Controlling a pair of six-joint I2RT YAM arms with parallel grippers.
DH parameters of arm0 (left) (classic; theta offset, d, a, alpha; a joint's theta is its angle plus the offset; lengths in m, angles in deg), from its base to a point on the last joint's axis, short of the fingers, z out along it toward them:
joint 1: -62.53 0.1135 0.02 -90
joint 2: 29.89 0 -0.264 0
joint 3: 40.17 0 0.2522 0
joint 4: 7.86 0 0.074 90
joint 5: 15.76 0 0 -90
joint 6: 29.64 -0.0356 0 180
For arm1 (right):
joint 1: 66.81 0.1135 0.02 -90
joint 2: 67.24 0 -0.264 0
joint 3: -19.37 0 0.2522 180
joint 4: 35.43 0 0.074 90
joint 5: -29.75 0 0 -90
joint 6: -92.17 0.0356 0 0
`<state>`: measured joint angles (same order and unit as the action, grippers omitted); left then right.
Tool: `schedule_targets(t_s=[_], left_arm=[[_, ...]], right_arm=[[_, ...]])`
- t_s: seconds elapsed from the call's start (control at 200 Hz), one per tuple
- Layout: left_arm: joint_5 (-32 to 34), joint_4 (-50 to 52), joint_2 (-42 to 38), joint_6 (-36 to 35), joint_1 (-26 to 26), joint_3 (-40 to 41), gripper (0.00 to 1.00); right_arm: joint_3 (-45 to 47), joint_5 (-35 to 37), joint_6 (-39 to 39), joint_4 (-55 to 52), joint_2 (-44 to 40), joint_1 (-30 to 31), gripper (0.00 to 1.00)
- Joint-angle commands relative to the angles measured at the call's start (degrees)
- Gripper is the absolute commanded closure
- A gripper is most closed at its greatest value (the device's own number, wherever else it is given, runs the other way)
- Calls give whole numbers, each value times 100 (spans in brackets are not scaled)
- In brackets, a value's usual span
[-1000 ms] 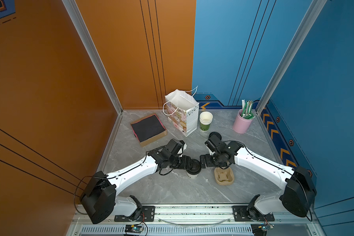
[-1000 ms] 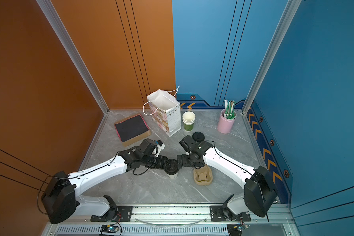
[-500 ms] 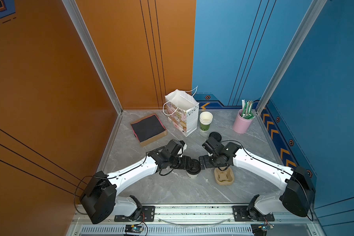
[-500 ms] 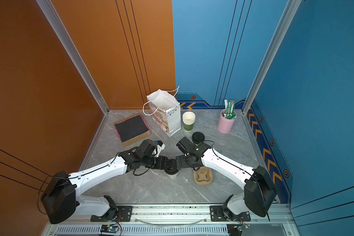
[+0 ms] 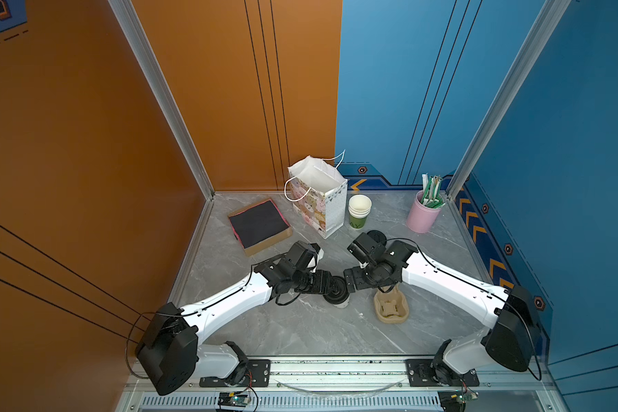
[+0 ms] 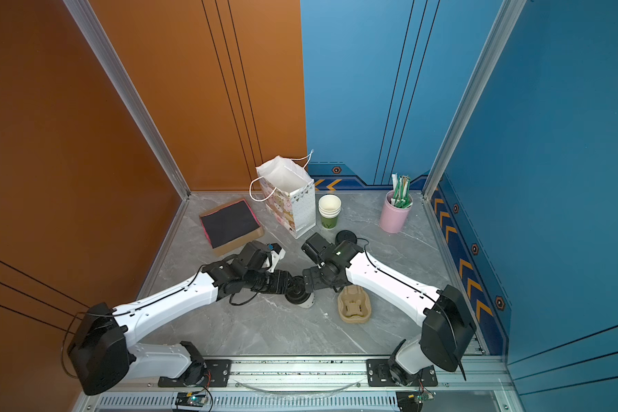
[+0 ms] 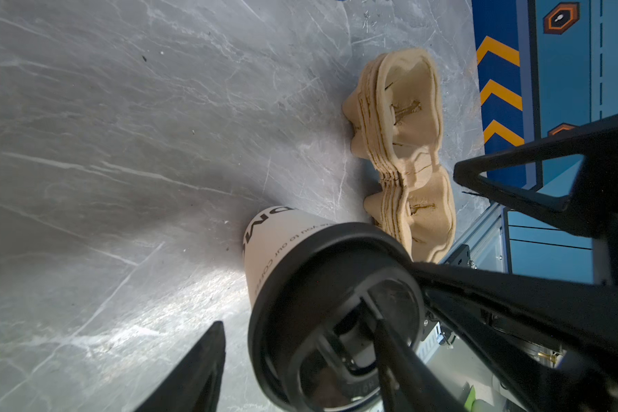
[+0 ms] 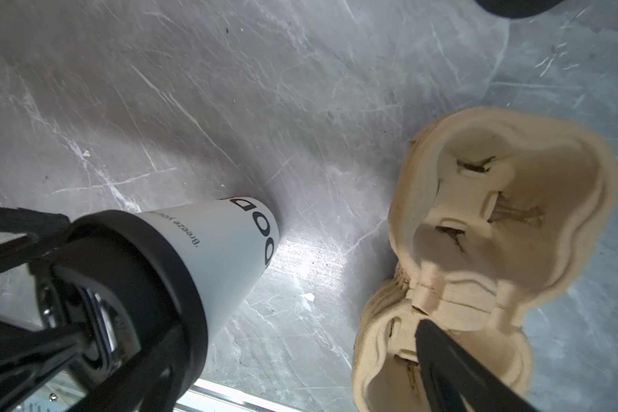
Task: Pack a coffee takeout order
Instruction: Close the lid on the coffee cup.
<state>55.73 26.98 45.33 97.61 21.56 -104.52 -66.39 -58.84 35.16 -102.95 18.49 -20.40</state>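
R gripper (image 5: 346, 283), spread wide, neared cup (image 8: 222, 249) on grey marble tabletop (image 5: 300, 331); L gripper (image 5: 328, 285) unclear.

Grey marble tabletop (image 5: 300, 331) bears lidded cup (image 8: 222, 246), pulp carriers (image 5: 391, 308), bag (image 5: 320, 207), cup stack (image 5: 359, 214), pink holder (image 5: 423, 217), napkin box (image 5: 259, 226).

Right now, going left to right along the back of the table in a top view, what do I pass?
Black napkin on its box → paper bag → stack of cups → pink pot of straws.
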Motion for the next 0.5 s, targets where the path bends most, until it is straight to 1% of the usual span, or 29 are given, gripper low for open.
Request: schedule_targets(t_s=[0.0,0.29,0.495], left_arm=[[61,220,-143,-104,79,-154,33],[-56,221,117,-175,132,-259,32],[-108,221,371,-217,114,-316,33]], right_arm=[[-205,194,-125,-249,-66,17,0],[36,-70,-238,-179,280,-90,0],[190,-156,-275,-75,286,-165,0]])
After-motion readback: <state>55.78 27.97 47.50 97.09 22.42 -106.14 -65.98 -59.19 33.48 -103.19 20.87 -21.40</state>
